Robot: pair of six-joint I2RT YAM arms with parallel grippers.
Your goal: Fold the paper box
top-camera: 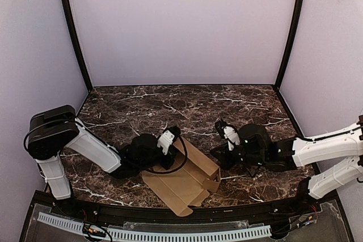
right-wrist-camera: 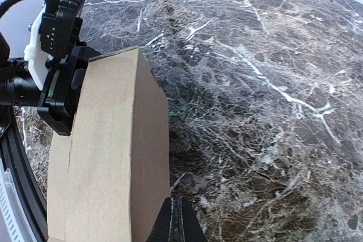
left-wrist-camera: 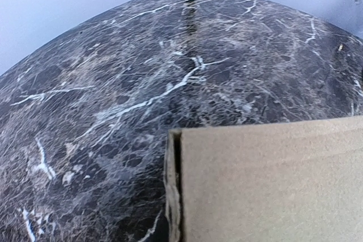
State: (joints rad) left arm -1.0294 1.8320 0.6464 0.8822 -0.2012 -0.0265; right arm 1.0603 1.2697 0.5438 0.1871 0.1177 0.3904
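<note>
One paper box (top-camera: 184,184) lies between left tool (top-camera: 169,162) and right tool (right-wrist-camera: 177,219).

Robot test cell, laboratory type. Enclosure: plain pale lavender wall panels (top-camera: 181,26) on three sides, unmarked, filling the upper half of the top view; black corner posts (top-camera: 72,32) at upper left and upper right. Work surface: dark marble-patterned tabletop (top-camera: 187,103), centre. Fittings: left arm (top-camera: 93,148) and right arm (top-camera: 326,145) mounted at the lower corners; white slotted cable duct (top-camera: 170,233) along the bottom edge.
</note>
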